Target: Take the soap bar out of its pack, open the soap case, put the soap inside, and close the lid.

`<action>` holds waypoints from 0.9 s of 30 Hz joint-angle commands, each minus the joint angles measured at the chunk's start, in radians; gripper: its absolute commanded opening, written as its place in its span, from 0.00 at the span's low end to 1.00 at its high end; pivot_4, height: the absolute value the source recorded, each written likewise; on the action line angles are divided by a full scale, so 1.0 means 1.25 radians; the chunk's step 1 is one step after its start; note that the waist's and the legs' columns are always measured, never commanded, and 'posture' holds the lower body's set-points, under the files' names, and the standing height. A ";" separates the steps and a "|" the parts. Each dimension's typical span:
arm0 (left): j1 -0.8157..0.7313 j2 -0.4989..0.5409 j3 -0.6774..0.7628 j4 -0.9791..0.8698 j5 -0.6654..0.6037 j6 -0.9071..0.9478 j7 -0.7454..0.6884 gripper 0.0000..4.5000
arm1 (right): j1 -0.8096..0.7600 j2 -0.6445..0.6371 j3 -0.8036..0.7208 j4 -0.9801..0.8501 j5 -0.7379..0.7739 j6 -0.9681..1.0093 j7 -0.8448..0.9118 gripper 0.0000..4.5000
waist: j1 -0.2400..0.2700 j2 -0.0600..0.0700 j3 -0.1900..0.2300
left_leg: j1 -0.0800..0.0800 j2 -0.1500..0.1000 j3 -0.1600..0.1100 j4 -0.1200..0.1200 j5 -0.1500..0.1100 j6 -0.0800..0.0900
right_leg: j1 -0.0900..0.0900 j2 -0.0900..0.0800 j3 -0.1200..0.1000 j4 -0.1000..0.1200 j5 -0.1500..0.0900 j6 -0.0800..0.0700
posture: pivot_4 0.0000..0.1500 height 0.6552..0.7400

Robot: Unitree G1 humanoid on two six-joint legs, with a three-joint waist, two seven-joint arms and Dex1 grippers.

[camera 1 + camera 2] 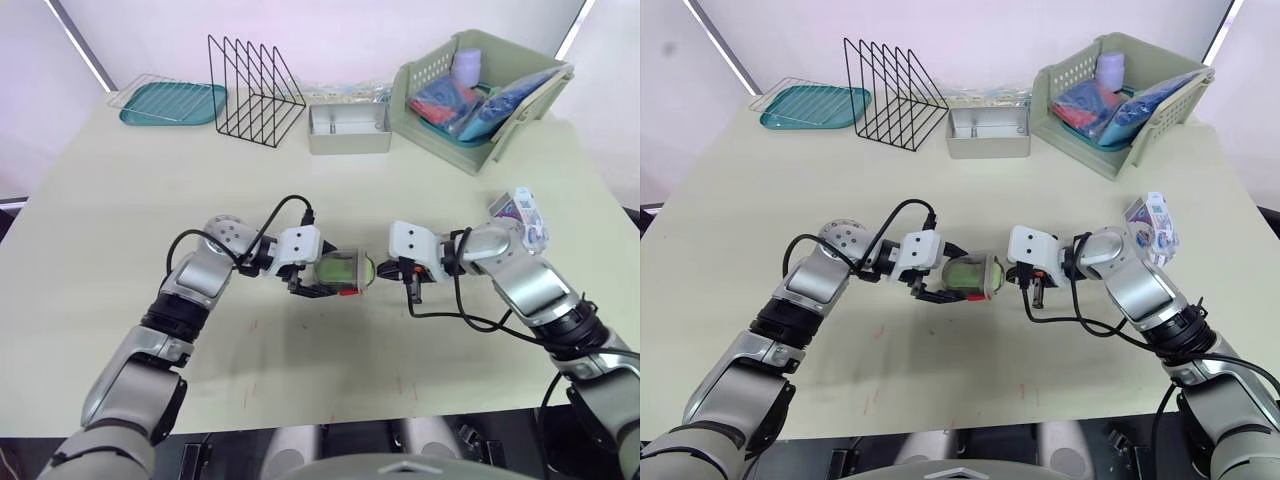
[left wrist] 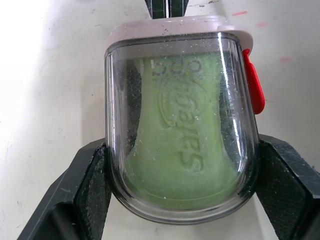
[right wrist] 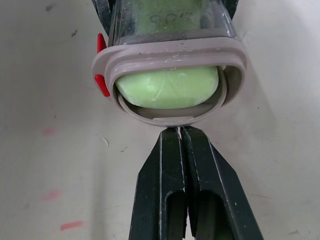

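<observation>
The left gripper (image 2: 181, 150) clamps the clear hard-plastic soap case (image 1: 343, 270) across its two long sides, low over the pale bench (image 1: 300, 180) between the two arms. We cannot tell whether the soap case rests on the bench. The pale green soap bar (image 3: 167, 87) sits inside the soap case. The right gripper (image 3: 178, 135) has its jaws pressed together on nothing, with the tips touching the taupe lid rim (image 3: 170, 52) at the end of the soap case.

Handling, as we judge it:
- The soap case is light, rigid and smooth-walled, so it may slip or twist under an off-centre push. We hold it mid-length across the flat sides and press the lid straight toward the left jaws
- The soap bar is firm but waxy and marks easily
- The small red latch (image 2: 255, 85) looks thin, so we avoid loading it

Not resolved: whether the lid is fully seated, whether the latch has caught, and where the hinge lies. The crumpled white-and-blue soap pack (image 1: 522, 215) lies beside the right forearm, well apart from the soap case
</observation>
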State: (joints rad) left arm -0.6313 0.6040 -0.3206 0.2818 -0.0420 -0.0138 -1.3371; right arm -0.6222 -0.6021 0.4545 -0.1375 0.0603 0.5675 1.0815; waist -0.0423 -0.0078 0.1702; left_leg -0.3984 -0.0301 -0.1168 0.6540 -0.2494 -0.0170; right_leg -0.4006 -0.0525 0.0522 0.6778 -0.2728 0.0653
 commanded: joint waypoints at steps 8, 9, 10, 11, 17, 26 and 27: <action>-0.012 -0.006 0.037 -0.006 -0.022 -0.030 0.036 0.76 | 0.009 -0.064 -0.076 -0.017 0.072 0.071 0.059 0.30 | 0.001 0.000 0.000 | 0.000 0.000 0.000 0.000 0.000 0.000 | 0.000 0.000 0.000 0.000 0.000 0.000 | 1.00 1.00; -0.010 -0.004 0.038 -0.010 -0.024 -0.031 0.035 0.76 | 0.010 -0.075 -0.089 -0.014 0.087 0.088 0.067 0.40 | 0.001 0.000 0.000 | 0.000 0.000 0.000 0.000 0.000 0.000 | 0.000 0.000 0.000 0.000 0.000 0.000 | 1.00 1.00; -0.004 -0.002 0.040 -0.018 -0.027 -0.032 0.035 0.76 | 0.013 -0.087 -0.108 -0.010 0.114 0.120 0.082 0.50 | 0.000 0.000 0.000 | 0.000 0.000 0.000 0.000 0.000 0.000 | 0.000 0.000 0.000 0.000 0.000 0.000 | 1.00 1.00; 0.005 -0.001 0.041 -0.028 -0.032 -0.034 0.032 0.76 | 0.017 -0.094 -0.136 -0.007 0.157 0.170 0.097 0.63 | 0.000 0.000 0.000 | 0.000 0.000 0.000 0.000 0.000 0.000 | 0.000 0.000 0.000 0.000 0.000 0.000 | 1.00 1.00; 0.019 -0.016 0.046 -0.054 -0.038 -0.058 0.047 0.76 | 0.019 -0.080 -0.253 0.018 0.343 0.488 0.084 0.99 | 0.001 0.000 0.000 | 0.000 0.000 0.000 0.000 0.000 0.000 | 0.000 0.000 0.000 0.000 0.000 0.000 | 1.00 1.00; 0.028 -0.027 0.056 -0.079 -0.039 -0.074 0.077 0.76 | 0.004 0.092 -0.435 0.035 0.496 0.821 -0.070 0.99 | 0.001 0.000 0.000 | 0.000 0.000 0.000 0.000 0.000 0.000 | 0.000 0.000 0.000 0.000 0.000 0.000 | 1.00 1.00; 0.029 -0.026 0.056 -0.082 -0.039 -0.075 0.079 0.76 | 0.005 0.106 -0.445 0.033 0.509 0.831 -0.086 0.99 | 0.001 0.000 0.000 | 0.000 0.000 0.000 0.000 0.000 0.000 | 0.000 0.000 0.000 0.000 0.000 0.000 | 1.00 1.00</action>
State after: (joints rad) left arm -0.5941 0.5655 -0.2834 0.2249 -0.0710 -0.0888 -1.2482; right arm -0.5986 -0.4833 -0.0551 -0.0664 0.6543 1.5710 1.0052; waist -0.0409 -0.0080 0.1702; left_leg -0.3988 -0.0304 -0.1169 0.6538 -0.2495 -0.0168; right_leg -0.4006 -0.0531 0.0528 0.6780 -0.2727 0.0651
